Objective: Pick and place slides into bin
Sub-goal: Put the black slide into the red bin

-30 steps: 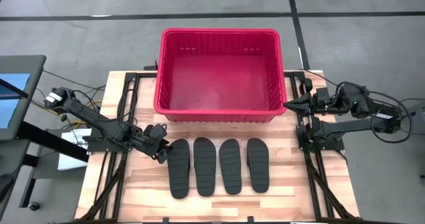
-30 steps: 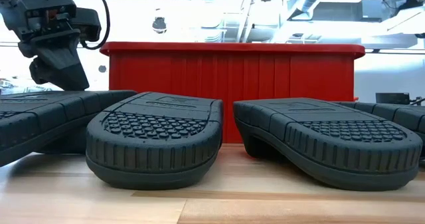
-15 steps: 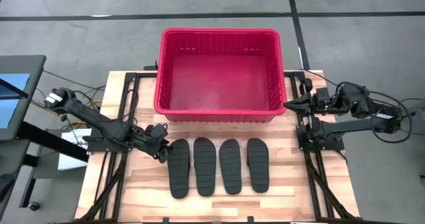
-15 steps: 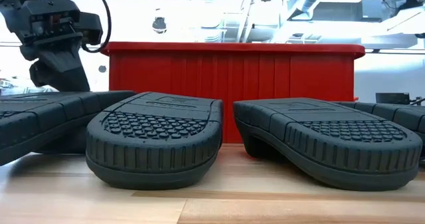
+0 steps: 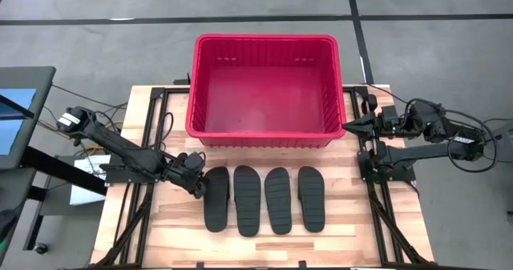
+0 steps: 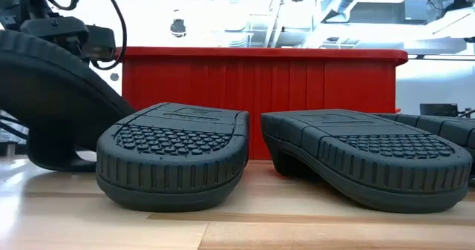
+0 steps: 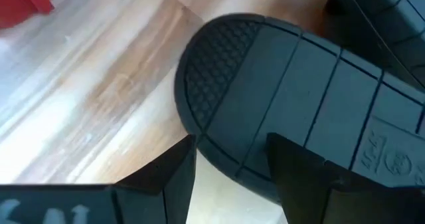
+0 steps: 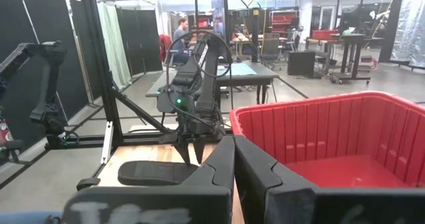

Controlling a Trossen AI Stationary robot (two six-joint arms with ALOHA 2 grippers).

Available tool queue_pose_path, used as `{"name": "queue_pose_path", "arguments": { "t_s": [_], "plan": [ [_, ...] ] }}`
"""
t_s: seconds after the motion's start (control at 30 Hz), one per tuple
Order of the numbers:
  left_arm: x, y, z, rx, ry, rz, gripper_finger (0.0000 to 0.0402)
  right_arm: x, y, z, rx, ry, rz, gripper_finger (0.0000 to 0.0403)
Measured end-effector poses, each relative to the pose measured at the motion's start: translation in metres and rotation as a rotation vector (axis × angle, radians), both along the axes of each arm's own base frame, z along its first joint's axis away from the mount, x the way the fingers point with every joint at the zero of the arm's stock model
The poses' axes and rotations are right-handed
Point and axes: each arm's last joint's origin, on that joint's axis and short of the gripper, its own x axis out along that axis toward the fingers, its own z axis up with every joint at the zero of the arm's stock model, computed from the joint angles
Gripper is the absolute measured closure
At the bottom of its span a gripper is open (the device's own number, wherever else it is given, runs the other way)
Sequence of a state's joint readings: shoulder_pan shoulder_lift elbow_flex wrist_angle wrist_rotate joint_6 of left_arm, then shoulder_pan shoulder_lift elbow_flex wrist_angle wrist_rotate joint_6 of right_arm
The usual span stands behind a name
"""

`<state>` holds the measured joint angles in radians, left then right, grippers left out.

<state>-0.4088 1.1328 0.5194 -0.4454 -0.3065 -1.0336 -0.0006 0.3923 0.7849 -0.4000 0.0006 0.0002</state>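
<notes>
**Four black slides and a red bin on a wooden table: left arm at the outermost slide**

- Red bin (image 5: 264, 90): large ribbed plastic crate with a thick rolled rim, standing at the 12 o'clock side of the wooden table (image 5: 345, 238) in the high view. Only its bare floor shows inside. In the low view its front wall (image 6: 260, 102) rises behind the footwear.
- Slides, black, ribbed soles up, four in a row at 6 o'clock of the bin:
  - Leftmost slide (image 5: 215, 199): angled slightly out of line with its neighbours. In the low view its near end (image 6: 52, 109) is raised off the table and tilted. In the left wrist view its sole (image 7: 292, 91) fills the frame between the gripper's fingers.
  - Second slide (image 5: 247, 200): flat, just beside the first.
  - Third slide (image 5: 279, 199): flat, parallel to the second.
  - Fourth slide (image 5: 311, 198): flat, nearest the right arm's side.
- Left gripper (image 5: 195, 178): low at the 9 o'clock edge of the leftmost slide, fingers (image 7: 312, 177) part open with the slide's edge between them, not closed on it.
- Right gripper (image 5: 350, 126): waiting at the 3 o'clock side of the bin, just beside its rim, fingers (image 8: 219, 171) pressed together with nothing in them.
- Background: a workshop with tables and frames; a person (image 8: 179, 31) sits far off in the right wrist view.
</notes>
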Motion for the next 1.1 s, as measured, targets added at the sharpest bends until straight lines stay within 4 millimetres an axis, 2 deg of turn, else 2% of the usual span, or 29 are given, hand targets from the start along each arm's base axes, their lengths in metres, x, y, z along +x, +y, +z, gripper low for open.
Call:
{"name": "queue_pose_path", "arguments": {
  "t_s": [0.33,0.8,1.1],
  "plan": [
    [0.002,-0.001,0.002,0.005,-0.014,-0.040,0.0228,0.000,0.000,0.000,0.000,0.000,0.000,0.0403],
    [0.009,-0.005,0.016,0.046,-0.050,-0.131,0.0228,0.000,0.000,0.000,0.000,0.000,0.000,0.0403],
    [0.004,-0.017,0.017,0.052,-0.055,-0.204,0.0228,0.000,0.000,0.000,0.000,0.000,0.000,0.0403]
  ]
}}
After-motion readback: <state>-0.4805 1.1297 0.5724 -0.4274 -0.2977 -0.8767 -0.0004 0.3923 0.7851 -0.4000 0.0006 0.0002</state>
